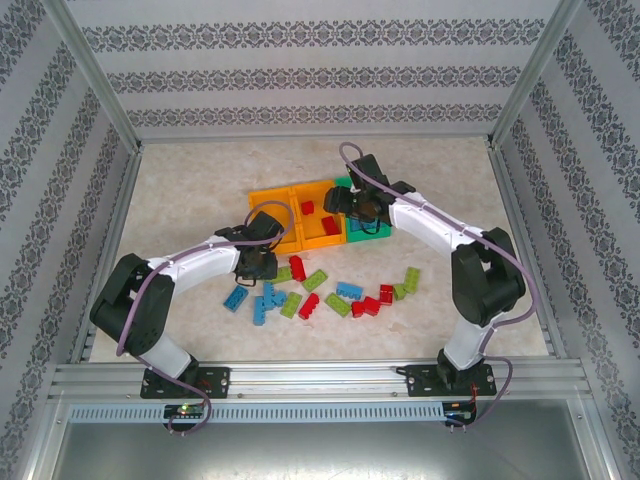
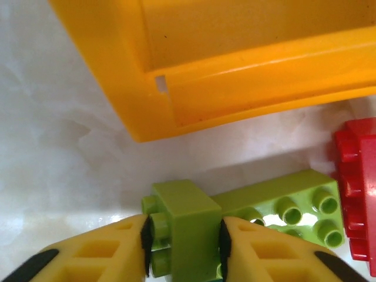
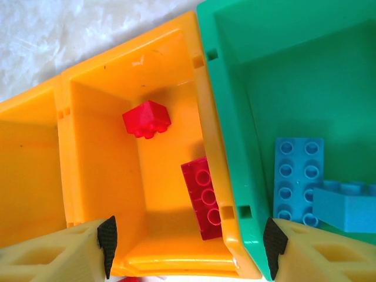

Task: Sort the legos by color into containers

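Landmark: the containers [image 1: 268, 197], three bins joined in a row on the bench [image 1: 450, 190]. Every place below is given to you from this row.
Row order: left orange bin [image 3: 29, 164], middle orange bin [image 3: 100, 153], then the green bin [image 3: 282, 76] at the right end.
Middle orange bin, contents: two red legos. A small red brick [image 3: 147, 118] sits on the floor of the bin. Apart from it, a longer dark red brick [image 3: 202, 197] lies along the wall shared with the green bin.
Green bin, contents: two blue legos. You see a flat blue brick [image 3: 298, 176] with eight studs, and a second blue brick [image 3: 346, 207] overlapping its corner.
Left fingers [image 2: 106, 252]: just outside the near side of the left orange bin, closed onto a small lime green brick [image 2: 182, 220]. You can see both pads pressed against its sides. Whether that brick rests on the bench or is lifted cannot be told.
Beside the held brick: a longer lime green brick [image 2: 294, 205] is right behind it; contact cannot be told. A red brick [image 2: 358, 188] lies just beside the longer one, on the side away from the held brick.
Right fingers [image 3: 53, 252]: above the containers, spread wide with nothing held. They straddle the middle orange bin, with one finger over the green bin.
Loose legos [image 1: 316, 280]: red, blue and lime green, scattered on the bench on the near side of the containers.
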Motion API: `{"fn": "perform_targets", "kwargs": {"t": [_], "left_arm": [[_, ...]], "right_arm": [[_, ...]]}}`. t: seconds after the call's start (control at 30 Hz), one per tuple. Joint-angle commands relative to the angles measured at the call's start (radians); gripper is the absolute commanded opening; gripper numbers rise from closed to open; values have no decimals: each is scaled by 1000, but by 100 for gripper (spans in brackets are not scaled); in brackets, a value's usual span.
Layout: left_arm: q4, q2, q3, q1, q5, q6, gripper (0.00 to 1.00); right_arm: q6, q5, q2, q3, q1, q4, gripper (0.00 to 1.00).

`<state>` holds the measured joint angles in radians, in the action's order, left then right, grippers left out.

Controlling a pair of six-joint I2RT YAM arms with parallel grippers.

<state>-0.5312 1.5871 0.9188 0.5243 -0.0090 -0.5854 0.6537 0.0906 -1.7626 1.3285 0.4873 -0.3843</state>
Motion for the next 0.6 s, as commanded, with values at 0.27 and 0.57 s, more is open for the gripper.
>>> {"fn": "perform_targets", "kwargs": {"t": [0.27, 0.57], "left_arm": [[-35, 20, -11, -12, -22, -8, 22], [-60, -25, -6, -12, -9, -6, 27]], "right_arm": [[-13, -36, 57, -69, -18, -5, 70], [-17, -36, 61, -77, -19, -8, 70]]}}
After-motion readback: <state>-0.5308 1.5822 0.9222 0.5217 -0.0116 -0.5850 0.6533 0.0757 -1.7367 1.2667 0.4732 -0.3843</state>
